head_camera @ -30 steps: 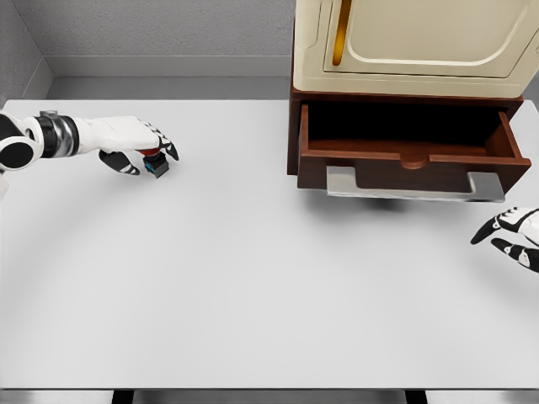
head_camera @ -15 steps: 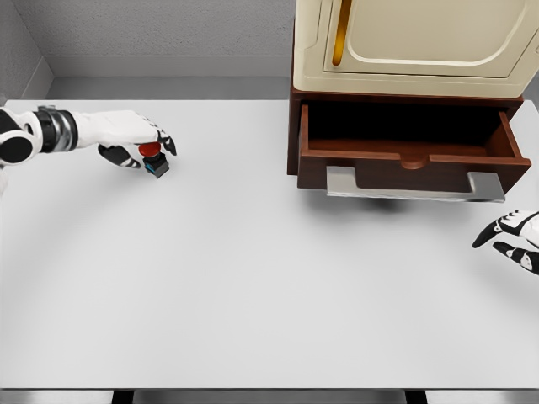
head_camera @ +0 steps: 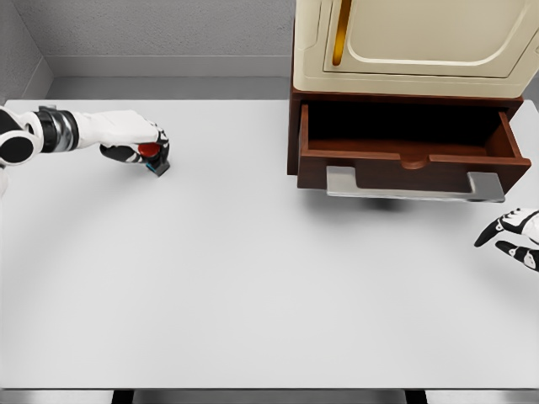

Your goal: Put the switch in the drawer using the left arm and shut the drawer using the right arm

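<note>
Head view: the left hand [head_camera: 135, 143] is at the far left of the white bench [head_camera: 253, 286], its fingers curled narrow around the switch [head_camera: 152, 156], a small dark block with a red button on top. Whether the switch rests on the bench or is just clear of it cannot be told from here. The brown drawer [head_camera: 408, 145] stands pulled out under the cream cabinet [head_camera: 413, 42], well apart from the switch on the bench's right side, its metal handle [head_camera: 413, 185] facing the robot and its inside dark and apparently bare. The right hand [head_camera: 512, 238] shows only at the right edge, below the drawer's right corner, fingers loosely spread and holding nothing.

The step in hand looks like securing the grasp before the carry. To do it well, the fingers should press on the block's sides rather than on the red cap, and the lift should go straight up before any sideways travel. The carry then needs enough height to clear the drawer's front wall, with release low inside so the switch does not bounce or roll.
</note>
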Controlling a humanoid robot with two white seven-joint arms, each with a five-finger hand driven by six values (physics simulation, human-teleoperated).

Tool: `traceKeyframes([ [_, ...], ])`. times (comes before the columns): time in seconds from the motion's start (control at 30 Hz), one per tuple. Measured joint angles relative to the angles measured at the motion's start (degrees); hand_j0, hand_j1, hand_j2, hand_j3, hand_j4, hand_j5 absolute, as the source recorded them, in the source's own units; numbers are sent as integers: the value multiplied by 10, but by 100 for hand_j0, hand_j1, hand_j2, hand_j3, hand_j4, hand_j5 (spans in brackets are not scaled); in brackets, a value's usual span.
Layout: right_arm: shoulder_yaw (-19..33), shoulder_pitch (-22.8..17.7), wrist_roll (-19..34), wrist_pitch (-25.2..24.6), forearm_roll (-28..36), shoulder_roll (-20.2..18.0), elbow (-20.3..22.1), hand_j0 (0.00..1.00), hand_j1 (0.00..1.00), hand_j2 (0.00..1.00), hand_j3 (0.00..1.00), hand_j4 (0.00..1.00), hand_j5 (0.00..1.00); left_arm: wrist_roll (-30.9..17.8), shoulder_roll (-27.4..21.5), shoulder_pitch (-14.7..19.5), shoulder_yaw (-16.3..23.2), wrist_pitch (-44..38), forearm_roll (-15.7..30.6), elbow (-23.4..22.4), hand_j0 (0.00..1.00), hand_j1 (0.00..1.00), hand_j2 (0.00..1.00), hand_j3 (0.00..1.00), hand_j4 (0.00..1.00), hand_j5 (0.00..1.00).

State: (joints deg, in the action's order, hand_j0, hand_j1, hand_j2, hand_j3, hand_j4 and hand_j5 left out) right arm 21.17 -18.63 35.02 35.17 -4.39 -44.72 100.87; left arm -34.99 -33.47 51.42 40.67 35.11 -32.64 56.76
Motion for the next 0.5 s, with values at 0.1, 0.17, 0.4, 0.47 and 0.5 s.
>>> traceKeyframes([
  [0.1,0,-2,0,0,0,-2,0,49,49,49,49,49,49,-1,0,8,0,1,-1,0,36,36,36,36,36,36],
  [0.17,-1,-2,0,0,0,-3,0,49,49,49,49,49,49,0,-1,11,0,0,0,2,35,35,35,35,35,35],
  [0.4,0,-2,0,0,1,-4,0,49,49,49,49,49,49,-1,-2,35,1,1,4,19,35,35,35,35,35,35],
  [0.47,0,-2,0,0,4,-5,0,49,49,49,49,49,49,0,-2,40,2,1,11,32,35,35,35,35,35,35],
  [0.5,0,-2,0,0,5,-5,0,50,50,50,50,50,50,0,-2,40,2,1,14,41,35,35,35,35,35,35],
])
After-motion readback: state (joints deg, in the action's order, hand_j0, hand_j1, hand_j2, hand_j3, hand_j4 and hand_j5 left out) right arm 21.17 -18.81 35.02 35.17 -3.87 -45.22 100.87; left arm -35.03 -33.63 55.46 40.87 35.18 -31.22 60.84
